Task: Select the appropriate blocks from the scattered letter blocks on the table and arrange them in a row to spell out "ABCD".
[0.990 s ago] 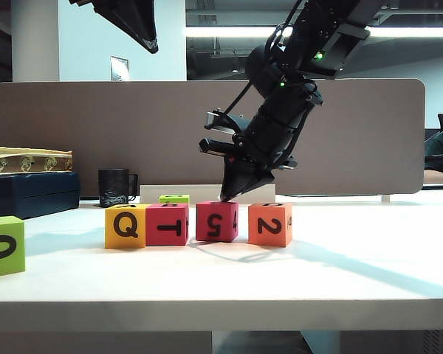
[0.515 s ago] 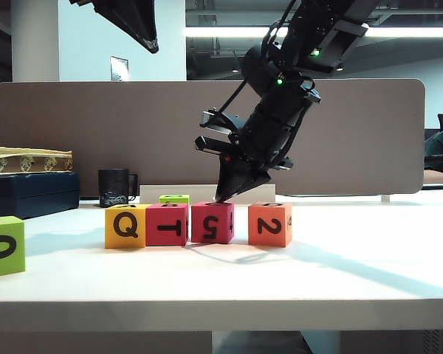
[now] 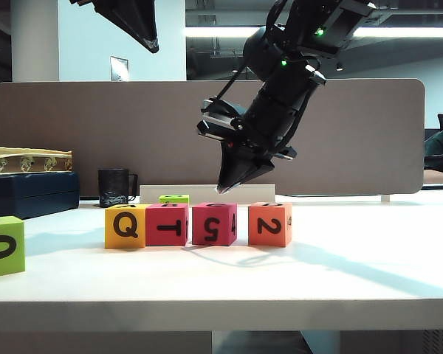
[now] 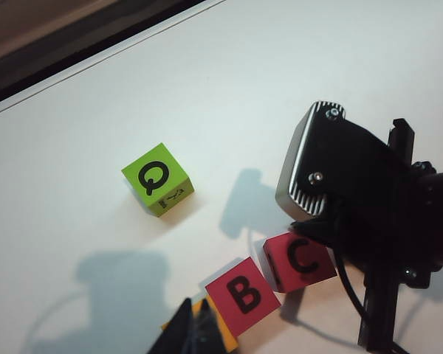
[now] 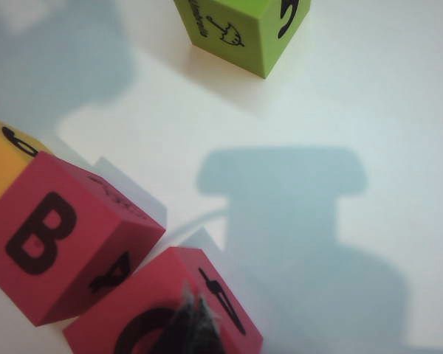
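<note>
- The right gripper (image 3: 223, 189) has lifted off the 5 block (image 3: 213, 224) – a second ago its tip was pressed on that cube's top, now it hangs just above it, fingers together and holding nothing.
- In that second the 5 block slid a little toward the T block (image 3: 167, 224); a narrow gap is left there, and a wider one to the orange 2 block (image 3: 269, 223).
- By my reading the nudge is finished and the row – Q block (image 3: 125, 226), T, 5, 2, near the front of the table (image 3: 221, 284) – is nearly in line; the orange cube may still want closing up.
- The left gripper (image 3: 152, 46) hangs high at the upper left, shut and empty.
- The exterior view shows only front faces: Q, T, 5, 2. The left wrist view shows the tops that matter – B (image 4: 244, 295) and C (image 4: 300, 259) on the two red cubes.
- The right wrist view adds the right gripper's closed tip (image 5: 193, 324) over the C face, and a green cube (image 5: 244, 26) lying apart behind the row.
</note>
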### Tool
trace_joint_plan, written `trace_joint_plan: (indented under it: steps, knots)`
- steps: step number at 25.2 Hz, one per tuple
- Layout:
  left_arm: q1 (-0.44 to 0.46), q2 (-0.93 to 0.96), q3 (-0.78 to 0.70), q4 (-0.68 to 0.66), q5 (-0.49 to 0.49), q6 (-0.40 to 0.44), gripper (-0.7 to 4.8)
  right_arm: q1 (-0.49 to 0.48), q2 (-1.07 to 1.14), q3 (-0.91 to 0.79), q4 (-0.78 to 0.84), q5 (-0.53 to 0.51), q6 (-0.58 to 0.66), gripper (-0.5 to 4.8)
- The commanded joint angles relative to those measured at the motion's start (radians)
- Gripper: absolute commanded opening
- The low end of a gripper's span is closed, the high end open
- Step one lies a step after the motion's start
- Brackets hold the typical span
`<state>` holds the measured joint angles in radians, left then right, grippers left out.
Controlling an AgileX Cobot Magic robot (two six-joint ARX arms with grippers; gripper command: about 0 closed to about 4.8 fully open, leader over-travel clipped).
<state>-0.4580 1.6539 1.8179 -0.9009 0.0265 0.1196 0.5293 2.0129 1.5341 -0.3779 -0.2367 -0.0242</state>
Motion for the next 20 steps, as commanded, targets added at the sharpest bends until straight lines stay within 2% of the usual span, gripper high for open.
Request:
trace_joint_plan:
  steps: [1, 6, 9, 12, 20]
  knots:
    - [-0.001, -0.007, 0.002, 0.012, 0.004, 0.005, -0.06, 0.001, -0.014, 0.018, -0.01, 0.08, -0.01, -0.02]
    - [-0.001, -0.007, 0.002, 0.011, 0.004, 0.008, -0.06, -0.003, -0.05, 0.045, -0.078, 0.256, -0.011, -0.02]
    - [-0.001, -0.007, 0.002, 0.014, 0.004, 0.016, -0.06, -0.011, -0.076, 0.061, -0.155, 0.313, -0.011, -0.02]
    - [-0.001, -0.007, 0.002, 0.021, 0.004, 0.03, -0.06, -0.013, -0.085, 0.074, -0.294, 0.33, -0.011, -0.02]
    - [-0.001, -0.007, 0.003, 0.021, 0.004, 0.042, -0.06, -0.014, -0.084, 0.074, -0.417, 0.388, -0.011, -0.02]
